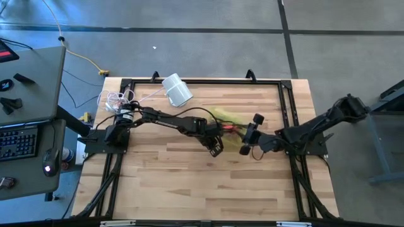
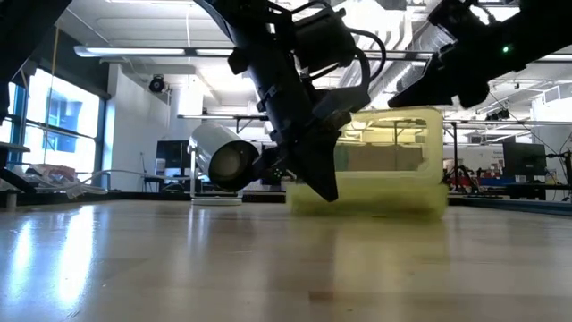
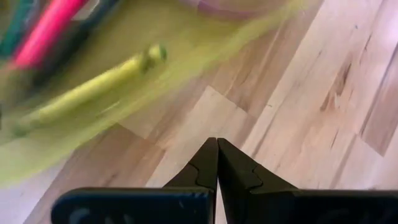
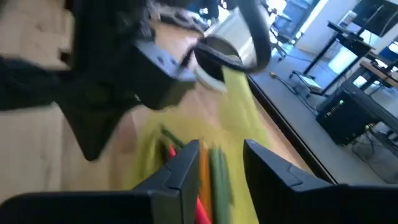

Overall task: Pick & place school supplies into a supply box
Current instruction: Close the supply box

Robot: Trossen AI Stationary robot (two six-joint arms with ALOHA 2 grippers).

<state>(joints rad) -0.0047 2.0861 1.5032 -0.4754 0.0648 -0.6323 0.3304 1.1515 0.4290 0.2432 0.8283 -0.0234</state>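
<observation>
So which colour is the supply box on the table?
The supply box is a translucent yellow-green; it shows best in the low view.

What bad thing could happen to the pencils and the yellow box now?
The right gripper has open fingers right above the pencils in the box, so a pencil might land across the rim. The left gripper, fingers shut, sits close to the box and could bump it, maybe toward the white cylinder.

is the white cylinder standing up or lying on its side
Standing up: the low view shows the white cylinder tilted on a stand, with its dark open end facing sideways along the table.
</observation>
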